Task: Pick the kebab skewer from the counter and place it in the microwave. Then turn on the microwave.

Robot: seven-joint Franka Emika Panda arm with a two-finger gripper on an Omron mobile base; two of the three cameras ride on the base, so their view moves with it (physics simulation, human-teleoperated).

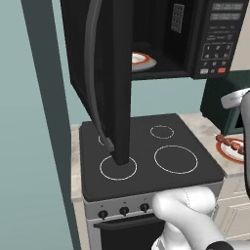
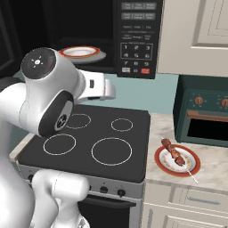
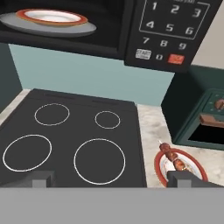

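- Fingertips of my gripper (image 3: pixel 111 178) sit at the bottom of the hand view, 1 at each side and set wide apart, with nothing between them; I am holding nothing.
- Below them lies the black stovetop (image 3: pixel 65 140) with its 4 rings, so my hand hangs over the cooker rather than over the food, looking forward and down.
- My target, the kebab skewer (image 2: pixel 177 156), lies across a red-rimmed plate (image 2: pixel 165 164) on the counter (image 2: pixel 213 171), just right of the stovetop and in front of the green toaster oven (image 2: pixel 209 116). It is well off to my gripper's right, not yet reached.
- Above, the microwave (image 2: pixel 136 40) has its door (image 1: pixel 110 73) swung fully open, I judge so the skewer can go straight in. A 2nd red-rimmed dish (image 2: pixel 80 52) waits inside.
- Its keypad carries a pale start button, left of the red one (image 3: pixel 176 58), needed only once the door is closed.
- Next I should swing right and come down along the stick.
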